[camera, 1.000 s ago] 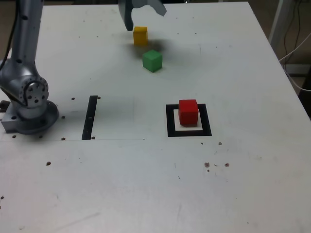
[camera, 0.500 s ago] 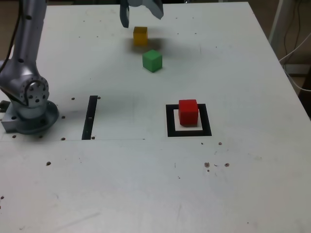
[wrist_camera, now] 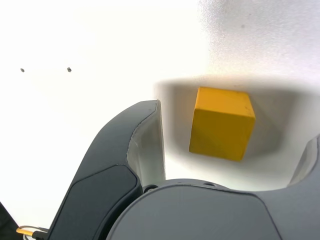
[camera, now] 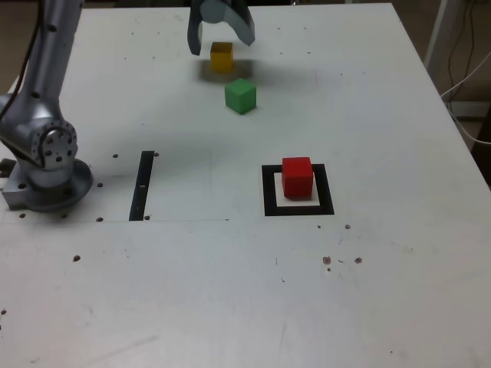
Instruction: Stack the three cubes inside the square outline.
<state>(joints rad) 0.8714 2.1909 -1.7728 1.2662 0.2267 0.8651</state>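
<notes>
Yellow cube (wrist_camera: pixel 222 123) between wide-spread tool (camera: pixel 221 40) jaws, untouched, tool cropped at frame top

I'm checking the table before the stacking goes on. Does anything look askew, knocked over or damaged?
Nothing stands out. The red cube sits inside the square outline, toward its far edge. The green cube and yellow cube rest flat on the table, apart. The open gripper hangs over the yellow one.

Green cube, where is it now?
Exterior view: green cube sits on the table, just below-right of the yellow cube, far above the red cube.
</notes>
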